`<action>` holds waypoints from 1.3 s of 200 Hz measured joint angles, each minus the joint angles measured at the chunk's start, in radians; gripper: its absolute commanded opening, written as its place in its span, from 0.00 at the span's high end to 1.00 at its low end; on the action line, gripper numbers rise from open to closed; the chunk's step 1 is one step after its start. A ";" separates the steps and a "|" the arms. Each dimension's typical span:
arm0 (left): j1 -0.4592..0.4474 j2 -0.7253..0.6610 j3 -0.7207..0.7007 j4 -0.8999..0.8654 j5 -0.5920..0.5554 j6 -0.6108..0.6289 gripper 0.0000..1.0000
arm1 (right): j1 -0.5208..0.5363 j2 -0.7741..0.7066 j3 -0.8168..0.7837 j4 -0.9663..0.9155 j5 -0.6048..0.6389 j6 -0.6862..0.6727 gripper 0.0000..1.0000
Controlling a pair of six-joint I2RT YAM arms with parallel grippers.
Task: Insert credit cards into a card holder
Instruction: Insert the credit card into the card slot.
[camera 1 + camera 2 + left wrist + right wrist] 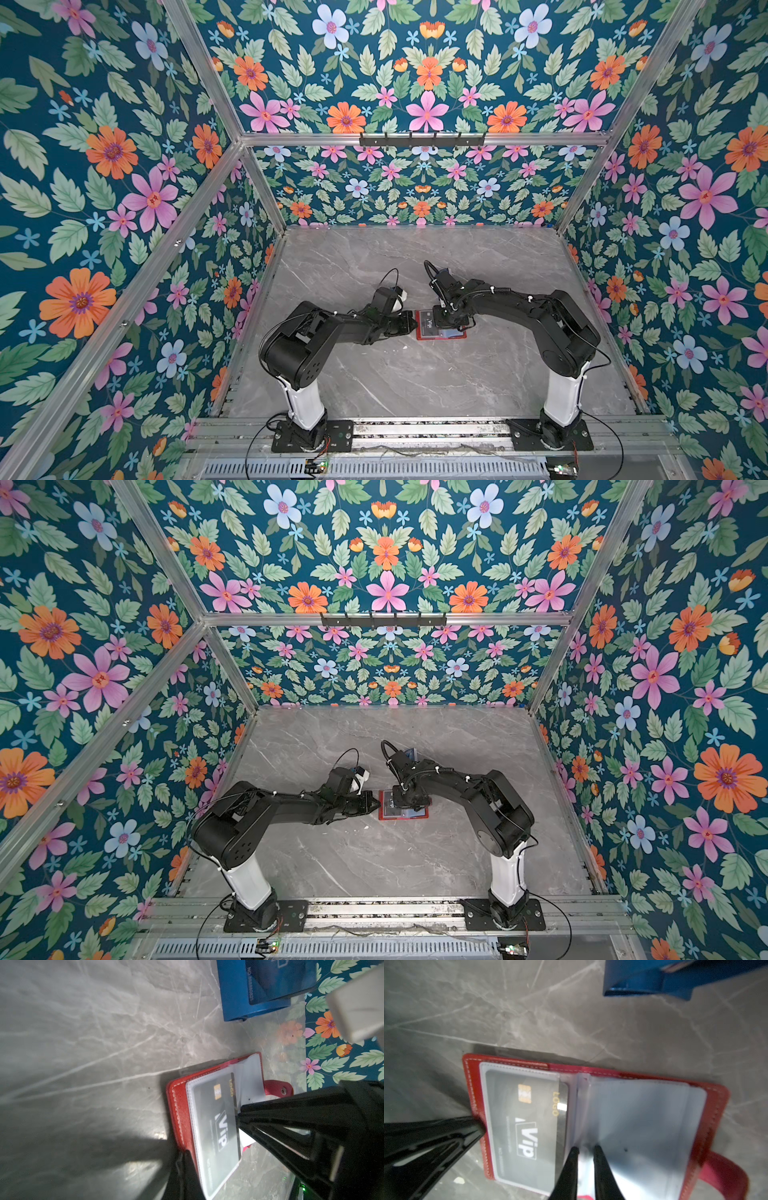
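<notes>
Right wrist view: the card holder [716, 1105] is seen lying open and flat on the grey marble table [529, 1012], its clear plastic sleeves [643, 1122] turned upward. A dark grey credit card [525, 1118], marked "Vip" and fitted with a gold chip, is lodged in the sleeve on the robot's left half. One long edge of the card is left uncovered beside the central fold. The red snap tab [726, 1174] is spread out on the table from the opposite half.

The left gripper [480, 1126] is pressed together, and its tip is laid against the outer red edge of the half that carries the card. The right gripper [585, 1147] is held over the fold, just beside the card's exposed edge. Its fingers [572, 1167] are drawn near each other with a narrow gap, in which pale sleeve plastic is seen. Whether that plastic is pinched cannot be told.

A blue card rack [234, 991] is stood on the table beyond the holder, apart from it, with a blue card [276, 978] in it.

In both top views the holder is found near the middle of the table, between the two arms.
</notes>
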State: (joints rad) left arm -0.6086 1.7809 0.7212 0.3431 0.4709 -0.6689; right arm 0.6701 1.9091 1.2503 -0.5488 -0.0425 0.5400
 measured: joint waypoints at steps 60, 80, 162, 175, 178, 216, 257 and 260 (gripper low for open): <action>0.000 0.000 0.003 -0.005 0.001 0.006 1.00 | 0.001 0.000 0.003 0.008 -0.023 0.000 0.65; 0.000 -0.003 0.008 -0.018 -0.003 0.014 1.00 | 0.001 -0.018 -0.011 0.013 -0.015 0.000 0.65; -0.008 -0.100 0.106 -0.243 -0.122 0.100 0.65 | -0.064 -0.190 -0.159 0.051 0.011 0.029 0.72; -0.016 -0.105 0.123 -0.262 -0.137 0.112 0.65 | -0.076 -0.189 -0.174 0.056 0.002 0.032 0.76; -0.019 -0.105 0.127 -0.264 -0.137 0.116 0.64 | -0.077 -0.188 -0.177 0.056 -0.001 0.032 0.76; -0.050 -0.106 0.172 -0.319 -0.211 0.137 0.63 | -0.081 -0.175 -0.189 0.075 -0.016 0.033 0.79; -0.058 -0.127 0.163 -0.369 -0.327 0.126 0.63 | -0.082 -0.130 -0.187 0.081 -0.022 0.036 0.79; -0.057 -0.129 0.163 -0.372 -0.331 0.125 0.63 | -0.082 -0.127 -0.185 0.082 -0.022 0.036 0.79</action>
State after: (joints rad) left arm -0.6659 1.6524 0.8837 -0.0288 0.1398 -0.5438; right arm 0.5880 1.7817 1.0649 -0.4671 -0.0647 0.5762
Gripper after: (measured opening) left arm 0.372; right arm 0.209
